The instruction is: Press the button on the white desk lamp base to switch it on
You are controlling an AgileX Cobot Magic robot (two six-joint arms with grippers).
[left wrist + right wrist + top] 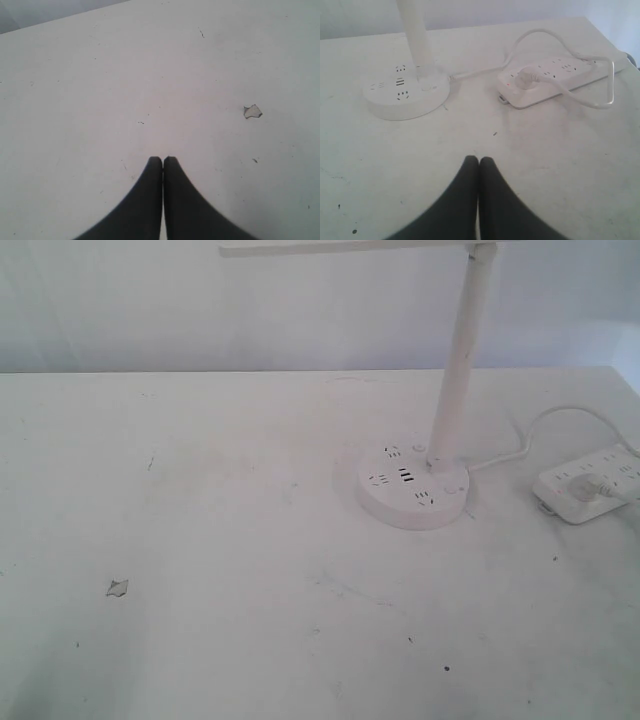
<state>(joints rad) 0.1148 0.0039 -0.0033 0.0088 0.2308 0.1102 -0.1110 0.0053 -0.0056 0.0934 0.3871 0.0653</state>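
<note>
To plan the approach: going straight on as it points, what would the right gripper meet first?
The right gripper would probably miss the lamp base and first meet the white cord beside it; depth is unclear.

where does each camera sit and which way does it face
Exterior view: off the arms, raised, looking down across the table at the white desk lamp base and power strip; no arm shows.
Left wrist view: behind the left gripper, its jaws together, facing the tabletop and a small chipped mark.
Right wrist view: behind the right gripper, jaws together, facing the lamp base and power strip.
Shared: exterior and right wrist both show base and strip; exterior and left wrist, the chipped mark.
</note>
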